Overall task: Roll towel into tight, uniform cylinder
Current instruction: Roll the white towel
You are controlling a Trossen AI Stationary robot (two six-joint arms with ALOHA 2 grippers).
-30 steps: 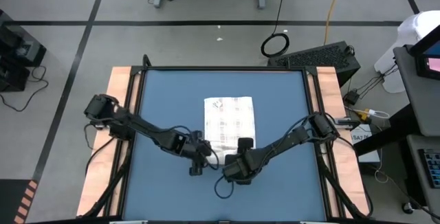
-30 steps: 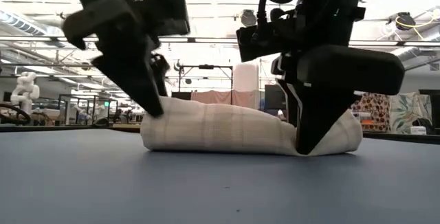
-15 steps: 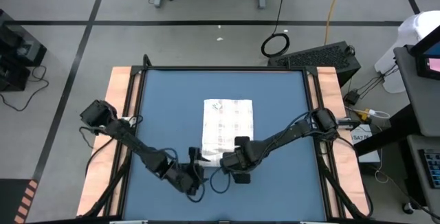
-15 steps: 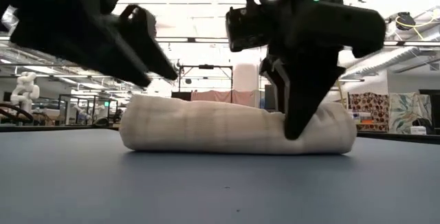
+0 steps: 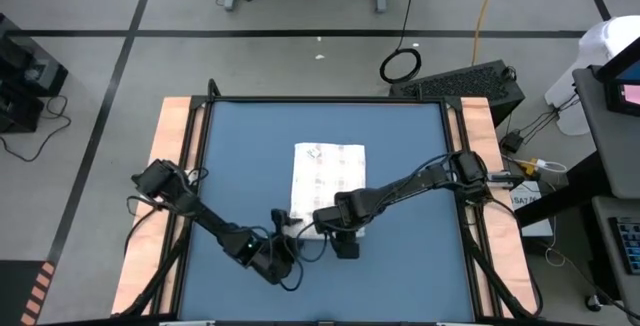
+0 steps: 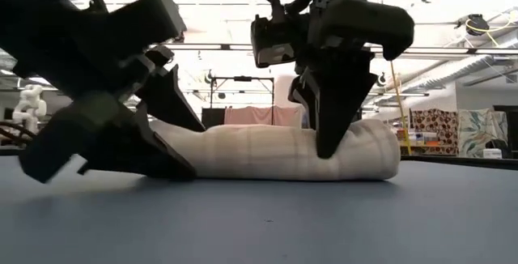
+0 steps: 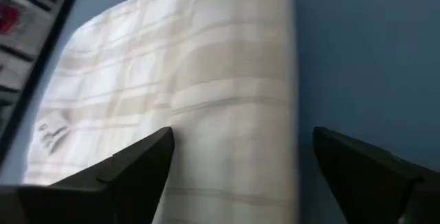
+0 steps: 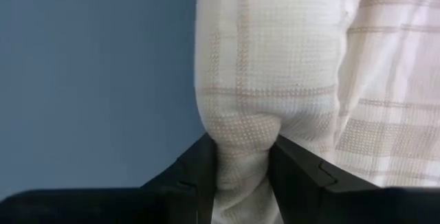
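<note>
Towel (image 5: 327, 181) part-rolled, roll's long axis across table (image 5: 410, 256). Right gripper (image 8: 242, 157) pinching roll; left gripper (image 7: 237, 159) spread wide, at roll's other end.

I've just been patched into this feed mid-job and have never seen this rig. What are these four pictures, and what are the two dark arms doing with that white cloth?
Two robot arms work at a table covered by a blue mat. One picture looks straight down, one looks level across the tabletop, and two come from cameras on the arms' wrists. On the mat lies a white checked towel, its near edge already rolled up. The right end effector is shut on the rolled part, pinching a fold between its fingers. The left end effector is open at the roll's other end, one finger on each side of it, gripping nothing.
</note>
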